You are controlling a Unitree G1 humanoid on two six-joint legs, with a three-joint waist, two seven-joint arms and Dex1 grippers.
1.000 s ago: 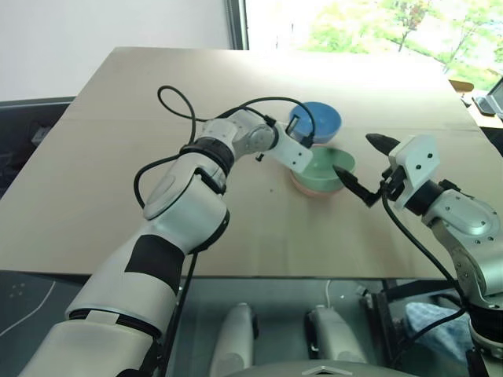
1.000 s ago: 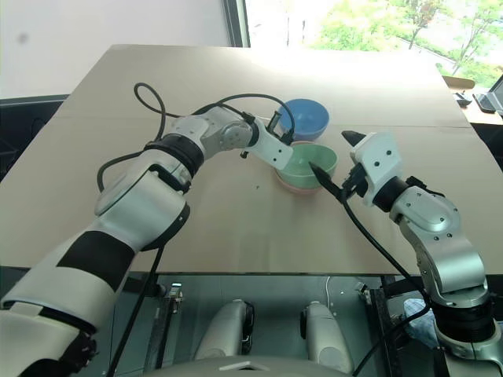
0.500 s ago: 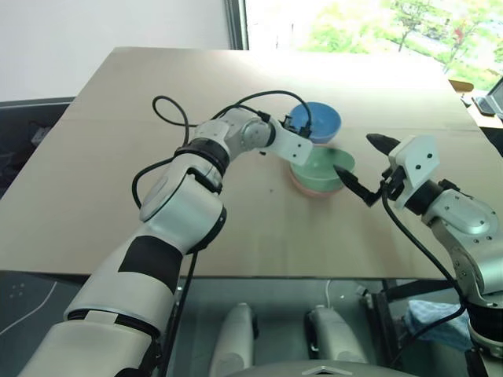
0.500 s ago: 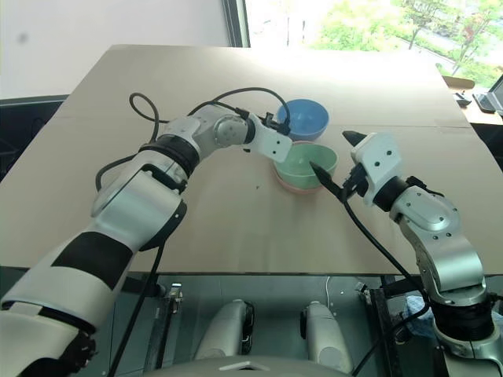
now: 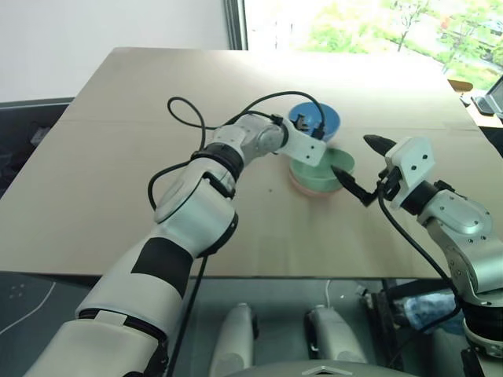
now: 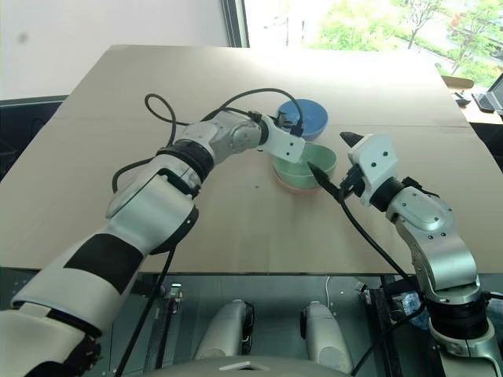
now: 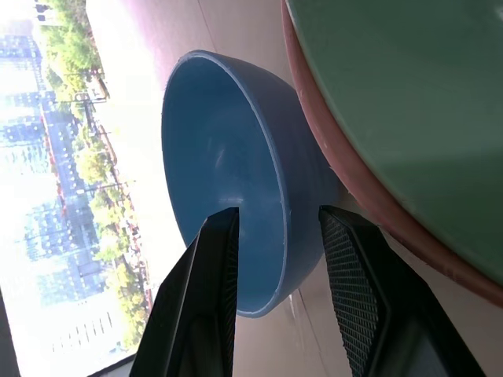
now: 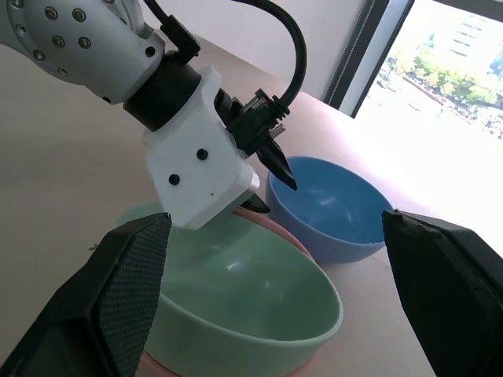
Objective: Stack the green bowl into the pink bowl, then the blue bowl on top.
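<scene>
Left wrist view | blue bowl rim between part-open left jaws, ungripped | right jaws wide, empty

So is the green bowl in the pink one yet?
Yes: the green bowl sits nested inside the pink bowl, whose rim shows underneath.

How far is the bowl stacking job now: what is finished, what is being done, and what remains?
Done: the green bowl sits nested in the pink bowl.
In hand: the left gripper has its open jaws astride the rim of the blue bowl, one finger inside and one outside, not closed on it.
Left: grip the blue bowl, lift it and set it into the green one. The right gripper waits open beside the stack.
</scene>
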